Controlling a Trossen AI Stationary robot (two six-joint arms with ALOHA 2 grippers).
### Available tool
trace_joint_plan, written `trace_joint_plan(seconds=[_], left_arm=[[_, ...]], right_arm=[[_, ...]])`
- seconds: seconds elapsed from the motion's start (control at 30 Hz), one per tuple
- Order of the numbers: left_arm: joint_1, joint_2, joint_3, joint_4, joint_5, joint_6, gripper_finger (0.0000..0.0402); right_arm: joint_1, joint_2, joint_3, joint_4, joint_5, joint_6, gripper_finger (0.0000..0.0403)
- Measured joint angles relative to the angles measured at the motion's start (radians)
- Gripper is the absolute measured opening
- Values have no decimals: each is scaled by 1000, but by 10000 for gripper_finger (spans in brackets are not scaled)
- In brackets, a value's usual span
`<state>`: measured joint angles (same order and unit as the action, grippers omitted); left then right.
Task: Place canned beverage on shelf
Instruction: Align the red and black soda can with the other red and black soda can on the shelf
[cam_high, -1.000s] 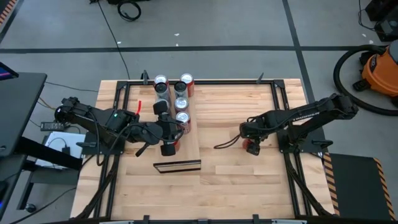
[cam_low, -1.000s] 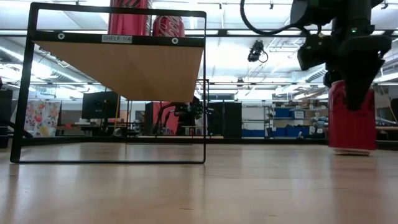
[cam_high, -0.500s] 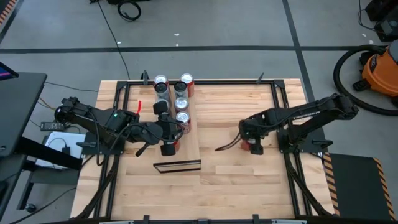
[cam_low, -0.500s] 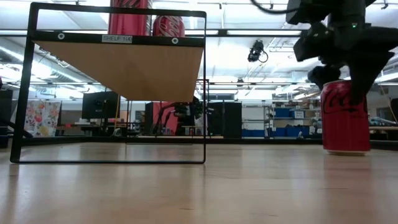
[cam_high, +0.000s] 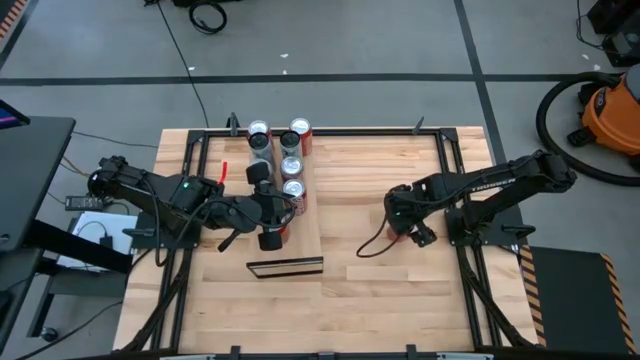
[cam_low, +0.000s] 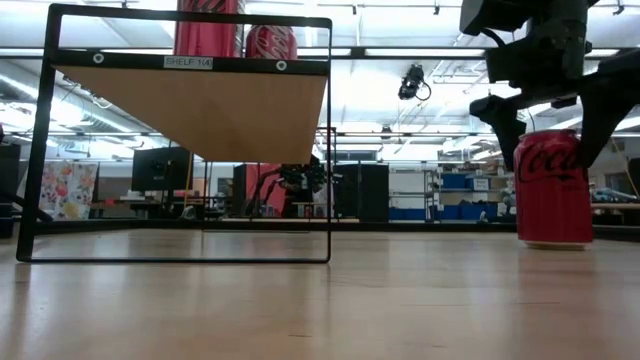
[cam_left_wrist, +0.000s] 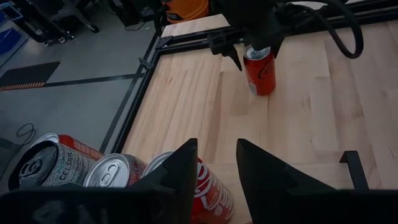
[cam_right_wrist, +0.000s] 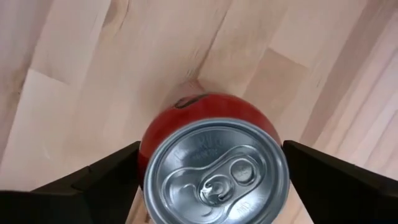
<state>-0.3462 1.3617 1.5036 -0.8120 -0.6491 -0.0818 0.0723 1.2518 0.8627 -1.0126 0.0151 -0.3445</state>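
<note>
A red can (cam_low: 553, 190) stands upright on its base on the wooden table, right of the middle. My right gripper (cam_low: 553, 115) hangs over it pointing down, open. One finger stands at each side of the can's top (cam_right_wrist: 214, 174) with a gap between, touching nothing. The shelf (cam_low: 190, 105), a pale wood slab in a black frame, stands left of centre and carries several cans (cam_high: 291, 165). My left gripper (cam_left_wrist: 217, 155) hovers above the shelf's cans, its fingers a little apart with nothing between them.
Black frame rails (cam_high: 450, 160) run along the table's sides. Bare wood (cam_high: 350, 200) lies between the shelf and the red can. Below my left gripper are a Celsius can (cam_left_wrist: 46, 165) and a red can (cam_left_wrist: 211, 186). An orange vacuum (cam_high: 610, 110) stands on the floor, far right.
My right gripper has rolled about its downward line over the red can. In the low view its fingers covered the can's top; now they stand spread at its two sides. The can stays upright on the table.
</note>
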Motion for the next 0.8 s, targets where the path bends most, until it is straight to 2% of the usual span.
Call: trace_joint_plan(seconds=[0.13, 0.23, 0.37, 0.47, 0.53, 0.63, 0.73, 0.8], left_arm=[[0, 0, 0, 0, 0, -1, 121], [0, 0, 0, 0, 0, -4, 121], [0, 0, 0, 0, 0, -4, 121], [0, 0, 0, 0, 0, -4, 121], [0, 0, 0, 0, 0, -8, 121], [0, 0, 0, 0, 0, -8, 121], [0, 0, 0, 0, 0, -9, 121], [0, 0, 0, 0, 0, -9, 121]], right_arm=[[0, 0, 0, 0, 2, -26, 377], [0, 0, 0, 0, 1, 20, 355], [0, 0, 0, 3, -1, 209, 325], [0, -1, 1, 4, 0, 467, 320], [-1, -1, 2, 5, 0, 660, 327], [-1, -1, 1, 11, -2, 828, 352], [0, 0, 1, 34, -13, 833, 380], [0, 0, 1, 48, -13, 780, 393]])
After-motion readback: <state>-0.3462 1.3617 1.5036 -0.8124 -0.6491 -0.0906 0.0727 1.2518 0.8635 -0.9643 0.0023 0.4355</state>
